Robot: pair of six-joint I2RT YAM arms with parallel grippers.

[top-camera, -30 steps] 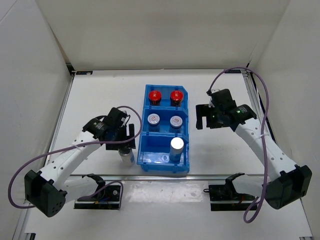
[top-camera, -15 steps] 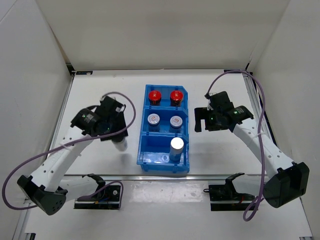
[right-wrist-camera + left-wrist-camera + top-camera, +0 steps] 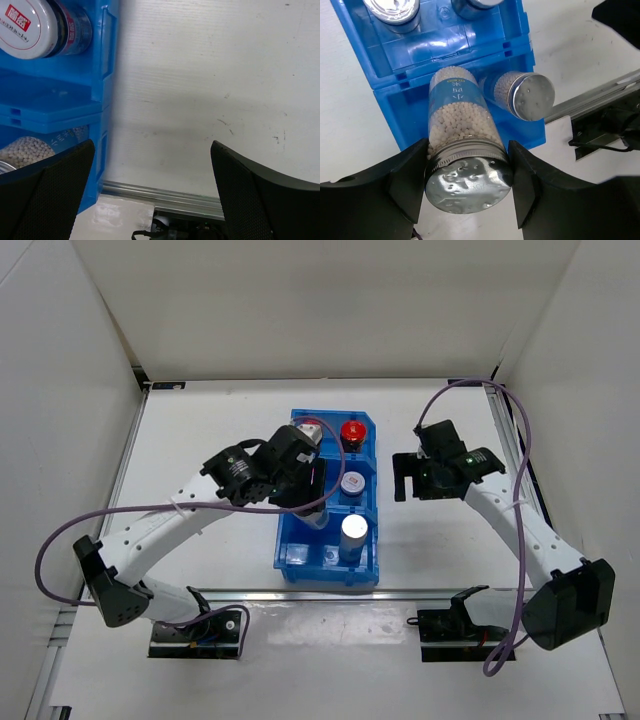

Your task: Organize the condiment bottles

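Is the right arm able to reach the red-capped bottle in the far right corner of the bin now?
Probably yes. The right gripper is open and empty beside the blue bin, and the red-capped bottle stands uncovered; the left arm crowds only the bin's left side.

The top view looks down from above and behind the arm bases, far enough to take in the whole white bench (image 3: 200, 430) and the blue three-compartment plastic bin (image 3: 310, 575). The left wrist camera sits close over the left hand (image 3: 467, 175), looking along the silver-capped clear bottle (image 3: 460, 125) it holds above the bin's near compartment. The right wrist camera faces down past the right hand (image 3: 152, 144) at bare bench by the bin's right wall. All three share that near compartment.
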